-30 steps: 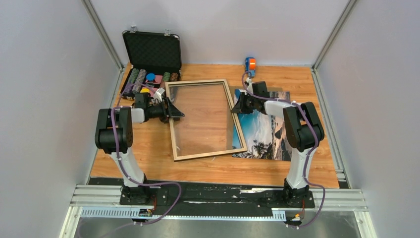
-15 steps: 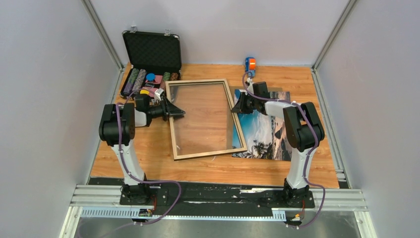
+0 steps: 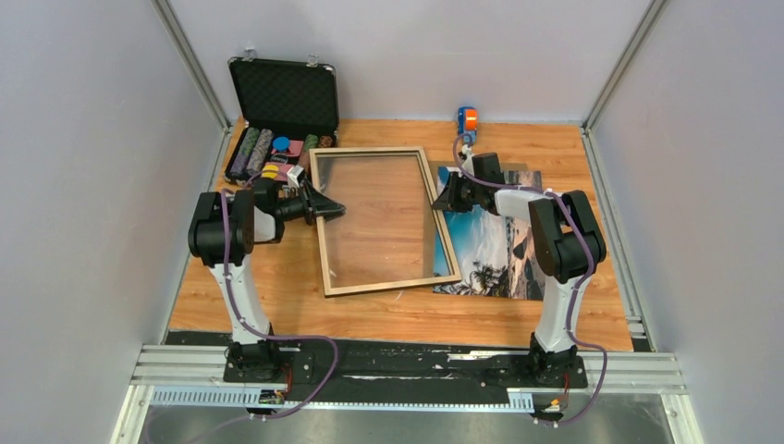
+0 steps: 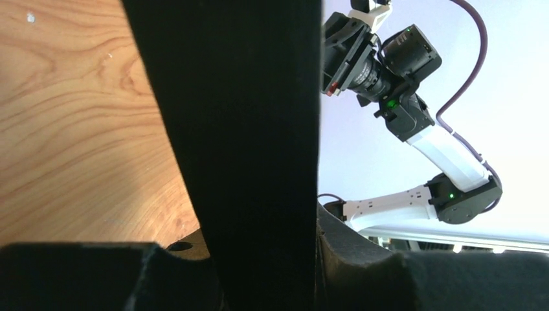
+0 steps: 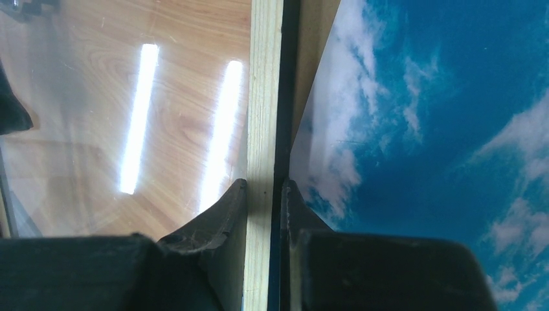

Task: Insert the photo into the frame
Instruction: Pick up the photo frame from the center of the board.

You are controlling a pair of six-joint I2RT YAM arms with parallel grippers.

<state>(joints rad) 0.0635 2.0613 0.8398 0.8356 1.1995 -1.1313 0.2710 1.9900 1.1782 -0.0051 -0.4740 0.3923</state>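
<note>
Pale wood is showing on the upward face of the frame [image 3: 384,222], which is tilted with its left side held up off the counter [image 3: 277,296] in the overhead view, between the two arms. The left gripper [image 3: 325,205] is sitting at the frame's left rail and the right gripper [image 3: 442,199] at the opposite rail. This two-sided hold probably serves to lift or turn so wide a thing without it twisting. The photo [image 3: 490,250] is lying just beyond and below the right gripper, one edge tucked under the frame's rail and well apart from the left gripper; it is not yet in the frame. A black chip case [image 3: 282,106] is standing open behind the left gripper. From the left wrist, a broad black band, seemingly the frame's edge [image 4: 246,129], is filling the gap between the fingers, though I cannot tell whether the pads are pressing on it. From the right wrist, the right gripper [image 5: 264,188] is clamping the rail, with one finger on the glass side and the other on the black outer side, directly over the photo's [image 5: 440,129] blue sky.
</note>
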